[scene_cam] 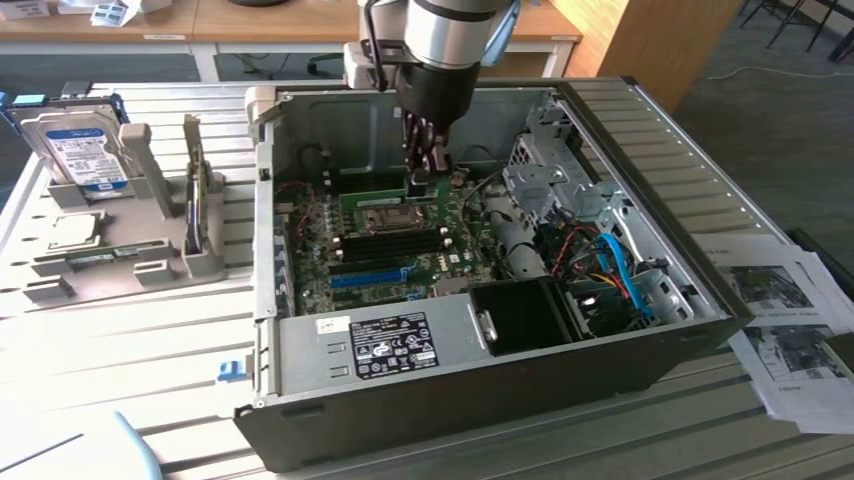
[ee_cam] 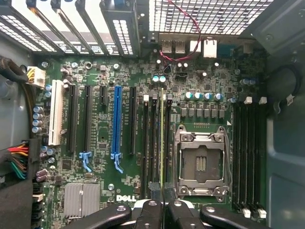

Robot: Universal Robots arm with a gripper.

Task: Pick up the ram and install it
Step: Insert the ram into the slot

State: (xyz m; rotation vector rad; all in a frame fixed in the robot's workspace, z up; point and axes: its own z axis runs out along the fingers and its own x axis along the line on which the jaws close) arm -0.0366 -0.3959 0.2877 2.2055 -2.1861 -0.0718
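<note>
Ram [ee_cam: 162,138] is off the bench and in the hand [ee_cam: 162,193], so by my reading the pick-up part of the task is done. The hand is closed to a narrow gap on one end of the stick. In the wrist view the stick shows edge-on as a thin green line running away from the fingers.

It lies along the bank of black memory slots [ee_cam: 145,143], just beside the empty processor socket [ee_cam: 200,162] and well apart from the long blue slot [ee_cam: 116,124]. I cannot tell whether its lower edge is resting in a slot or poised just above one, nor whether the end latches have closed. The install therefore looks begun but not shown finished.

In the exterior view the hand [scene_cam: 420,178] reaches straight down into the open computer case [scene_cam: 641,130], at about twelve o'clock on the motherboard. The ram [scene_cam: 374,196] stretches from it toward nine o'clock.

Out on the bench [scene_cam: 134,320], at nine o'clock from the case, a grey holder [scene_cam: 147,265] carries a hard drive [scene_cam: 83,150] and a square silver processor chip [scene_cam: 74,230]. Printed sheets [scene_cam: 787,290] lie at four o'clock.
</note>
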